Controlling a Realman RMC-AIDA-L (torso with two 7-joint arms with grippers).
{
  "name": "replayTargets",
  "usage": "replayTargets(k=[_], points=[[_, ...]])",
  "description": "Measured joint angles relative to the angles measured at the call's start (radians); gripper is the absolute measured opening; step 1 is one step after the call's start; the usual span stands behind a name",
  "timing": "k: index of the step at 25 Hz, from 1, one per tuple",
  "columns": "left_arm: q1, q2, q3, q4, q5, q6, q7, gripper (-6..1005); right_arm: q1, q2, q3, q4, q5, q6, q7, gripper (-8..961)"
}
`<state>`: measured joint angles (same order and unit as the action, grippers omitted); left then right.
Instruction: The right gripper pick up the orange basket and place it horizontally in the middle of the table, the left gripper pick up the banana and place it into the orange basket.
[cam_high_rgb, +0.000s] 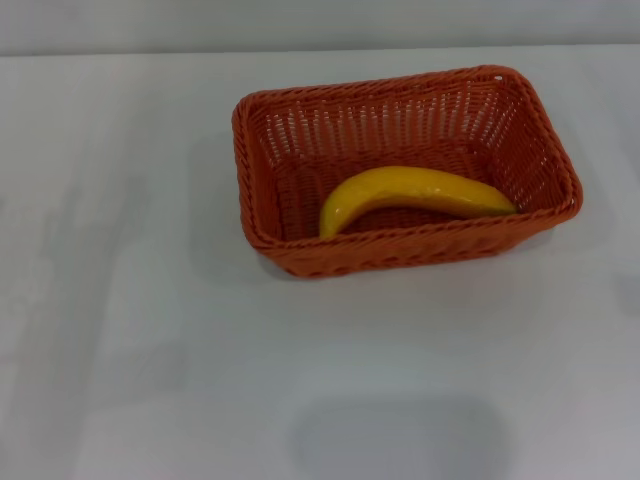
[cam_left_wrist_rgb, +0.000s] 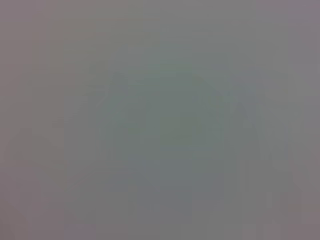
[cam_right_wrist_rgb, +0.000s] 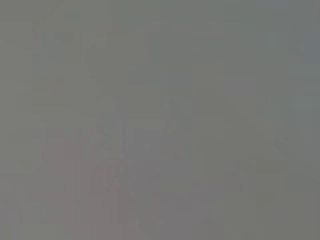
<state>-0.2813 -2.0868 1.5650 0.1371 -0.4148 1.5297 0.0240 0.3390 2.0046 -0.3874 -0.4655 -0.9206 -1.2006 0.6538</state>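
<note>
The banana (cam_high_rgb: 412, 194) lies inside the orange basket (cam_high_rgb: 400, 255), curved along its near wall, dark tip toward the robot's right. The basket sits lengthwise on the white tabletop (cam_high_rgb: 150, 350), a touch right of centre. Neither pincer shows in any view, so their state cannot be told. Both wrist views show only blank grey.

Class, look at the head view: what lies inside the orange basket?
One banana lies inside the orange basket, near its front wall. The weave beneath the banana is covered.
</note>
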Motion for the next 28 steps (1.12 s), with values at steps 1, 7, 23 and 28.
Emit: replayTargets(k=[1,7,23,28], points=[[0.001,-0.001,0.0,0.0,0.0,0.001,0.0,880,0.0,0.0,-0.001,0.0,-0.001,-0.002,0.0,846],[0.01,-0.002,0.0,-0.001,-0.005,0.001,-0.001,880,0.0,0.001,-0.001,0.008,-0.001,-0.011,0.0,846],[-0.004,-0.002,0.0,0.001,-0.005,-0.003,-0.009,880,-0.001,-0.002,-0.013,0.016,-0.014,-0.011,0.095,846],[-0.006,0.0,0.001,0.001,0.0,-0.004,-0.009,880,-0.017,-0.017,-0.038,0.006,-0.075,-0.01,0.215,846]])
